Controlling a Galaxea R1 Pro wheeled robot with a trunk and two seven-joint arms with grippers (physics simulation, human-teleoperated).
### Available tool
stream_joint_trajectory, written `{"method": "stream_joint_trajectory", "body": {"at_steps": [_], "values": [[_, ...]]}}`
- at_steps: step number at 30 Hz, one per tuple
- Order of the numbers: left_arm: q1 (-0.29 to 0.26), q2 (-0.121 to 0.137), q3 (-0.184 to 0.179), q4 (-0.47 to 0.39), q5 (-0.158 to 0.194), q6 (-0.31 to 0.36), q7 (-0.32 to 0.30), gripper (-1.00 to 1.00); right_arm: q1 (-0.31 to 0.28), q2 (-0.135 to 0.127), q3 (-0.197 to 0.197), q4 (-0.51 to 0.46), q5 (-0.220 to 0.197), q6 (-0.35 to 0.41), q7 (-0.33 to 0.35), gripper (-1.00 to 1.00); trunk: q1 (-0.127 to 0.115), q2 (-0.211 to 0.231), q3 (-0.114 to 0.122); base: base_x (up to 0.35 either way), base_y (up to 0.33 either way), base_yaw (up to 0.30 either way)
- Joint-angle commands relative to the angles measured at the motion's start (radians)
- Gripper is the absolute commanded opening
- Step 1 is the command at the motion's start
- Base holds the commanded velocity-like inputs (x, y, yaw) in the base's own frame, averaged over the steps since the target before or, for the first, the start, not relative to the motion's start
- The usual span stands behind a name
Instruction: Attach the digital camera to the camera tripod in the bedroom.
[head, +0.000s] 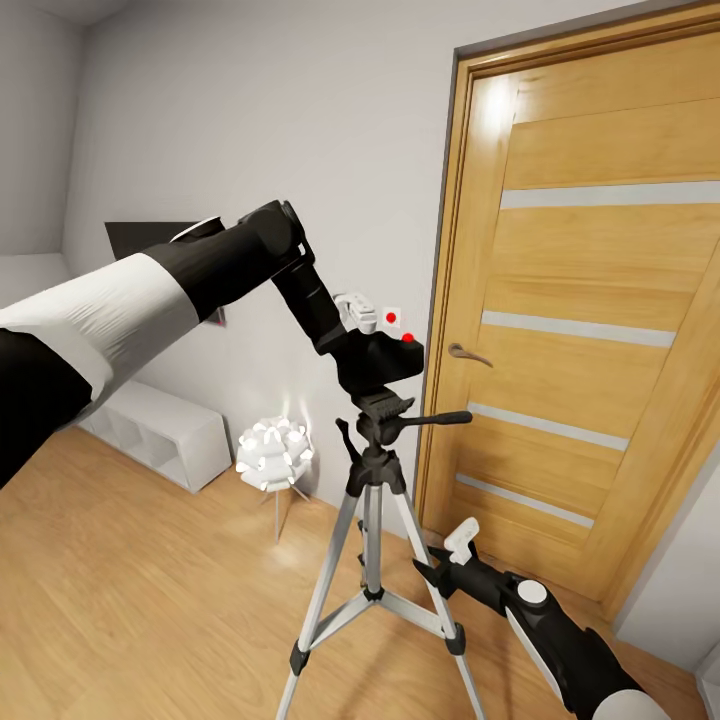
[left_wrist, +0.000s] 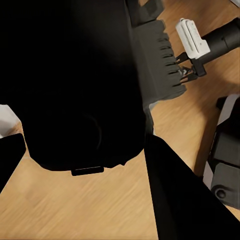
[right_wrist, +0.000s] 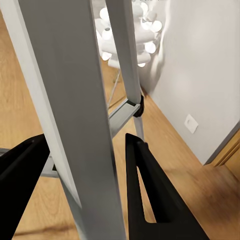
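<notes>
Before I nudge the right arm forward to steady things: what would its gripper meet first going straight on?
Probably the slim silver tripod leg: it stands between the right gripper's black fingers, seemingly very near, though contact is unclear.

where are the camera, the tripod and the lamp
camera (head: 385, 360), head view, on its black body above the tripod head
tripod (head: 330, 578), head view, on a silver leg
lamp (head: 274, 456), head view, on its white ball

The left arm (head: 150, 300) was banded in glossy black and white, ending in a black wrist with a small white block. The right arm (head: 560, 640) showed black casing, white panels and a round white cap. Both grippers' fingers (right_wrist: 150, 195) were matte black wedges.
</notes>
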Motion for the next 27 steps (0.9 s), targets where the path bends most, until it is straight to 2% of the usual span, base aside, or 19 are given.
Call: {"method": "stream_joint_trajectory", "body": {"at_steps": [1, 9, 27], "values": [[-0.002, 0.0, -0.007, 0.001, 0.01, 0.01, 0.0, -1.0, 0.0, -0.001, 0.004, 0.057, 0.017, -0.007, 0.001, -1.0, 0.001, -0.001, -0.002, 0.0, 0.0, 0.0], [-0.002, 0.001, -0.01, 0.001, 0.011, 0.049, 0.001, -1.0, 0.0, -0.001, 0.005, 0.057, 0.017, -0.01, 0.001, -1.0, 0.001, -0.001, -0.002, 0.0, 0.0, 0.0], [0.003, 0.004, -0.011, 0.0, 0.012, 0.062, 0.001, -1.0, 0.0, -0.001, 0.005, 0.057, 0.016, -0.01, 0.001, -1.0, 0.001, -0.001, -0.002, 0.0, 0.0, 0.0]]}}
